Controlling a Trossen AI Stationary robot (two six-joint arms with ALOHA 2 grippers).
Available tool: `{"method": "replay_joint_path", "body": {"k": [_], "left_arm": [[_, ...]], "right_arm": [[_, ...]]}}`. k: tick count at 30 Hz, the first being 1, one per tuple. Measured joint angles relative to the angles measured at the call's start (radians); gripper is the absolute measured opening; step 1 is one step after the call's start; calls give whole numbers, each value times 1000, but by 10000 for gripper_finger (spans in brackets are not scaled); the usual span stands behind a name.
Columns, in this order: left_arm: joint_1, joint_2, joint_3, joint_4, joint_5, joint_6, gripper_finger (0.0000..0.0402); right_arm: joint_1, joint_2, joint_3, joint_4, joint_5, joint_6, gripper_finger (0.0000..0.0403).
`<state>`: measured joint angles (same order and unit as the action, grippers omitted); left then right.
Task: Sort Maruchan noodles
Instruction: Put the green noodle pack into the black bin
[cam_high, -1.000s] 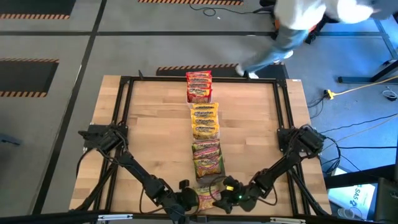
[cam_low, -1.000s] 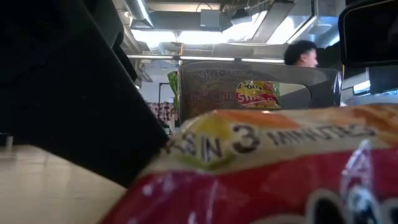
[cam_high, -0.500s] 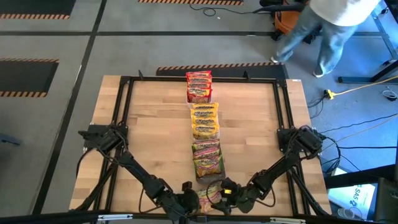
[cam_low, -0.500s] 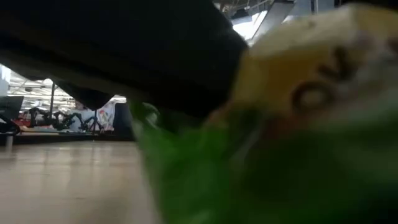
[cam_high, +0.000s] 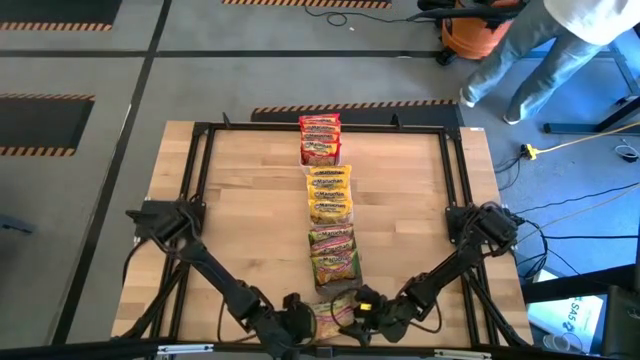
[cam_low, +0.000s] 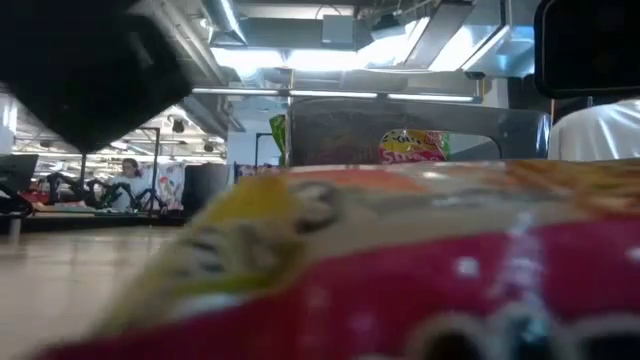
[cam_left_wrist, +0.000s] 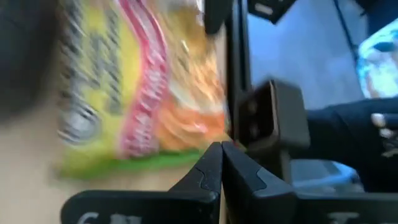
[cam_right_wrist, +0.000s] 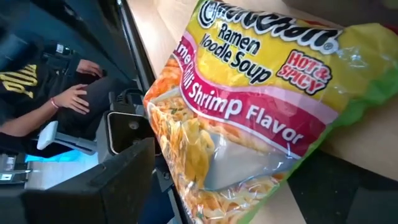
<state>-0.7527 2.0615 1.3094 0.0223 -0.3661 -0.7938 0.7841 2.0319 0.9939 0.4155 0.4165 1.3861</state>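
Maruchan noodles lie in a column down the table's middle: red packets (cam_high: 320, 140) farthest, yellow ones (cam_high: 330, 195) in the middle, green-and-pink ones (cam_high: 335, 255) nearer. One more green-and-pink shrimp packet (cam_high: 335, 315) (cam_right_wrist: 249, 93) (cam_left_wrist: 137, 81) lies at the near edge, filling the low view (cam_low: 400, 270). My left gripper (cam_high: 305, 320) (cam_left_wrist: 221, 152) is shut, its tips at that packet's left edge. My right gripper (cam_high: 358, 308) stands open at the packet's right end, with one dark finger (cam_right_wrist: 118, 177) beside the packet. My left gripper's shut fingertips (cam_left_wrist: 211, 158) stand at the packet's green edge (cam_left_wrist: 180, 158), coming slanting down from the table's left. I cannot tell whether they touch it. My right gripper's open fingers flank the packet's clear end (cam_right_wrist: 217, 174); I cannot tell whether they touch it either.
A black metal frame (cam_high: 200, 135) runs around the tabletop, and its rail (cam_left_wrist: 236, 74) lies close to the near packet. A person (cam_high: 560, 40) walks beyond the far right corner. Another person's hand (cam_right_wrist: 71, 99) shows off the table's near side.
Half a second ago the near packet's green edge swung up close in front of the low camera; now it lies low again with its printed face showing. My left gripper has risen a little. The person beyond the far edge has walked toward the right.
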Motion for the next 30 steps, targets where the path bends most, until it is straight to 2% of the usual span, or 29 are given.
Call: {"method": "replay_joint_path", "body": {"k": [3, 9, 19, 23, 30], "left_arm": [[-20, 36, 0, -16, 29, -65, 0], [-19, 92, 0, 8, -1, -113, 0], [22, 107, 0, 147, -39, 25, 0], [23, 107, 0, 148, -42, 38, 0], [6, 103, 0, 145, -42, 32, 0]], "right_arm": [[-7, 12, 2, 20, -8, 22, 328], [-20, 22, 4, 46, -2, 39, 328], [-26, 32, 41, 25, 10, -16, 317], [-25, 32, 46, 36, 26, -53, 273], [-11, 31, 47, 56, 37, -150, 156]]}}
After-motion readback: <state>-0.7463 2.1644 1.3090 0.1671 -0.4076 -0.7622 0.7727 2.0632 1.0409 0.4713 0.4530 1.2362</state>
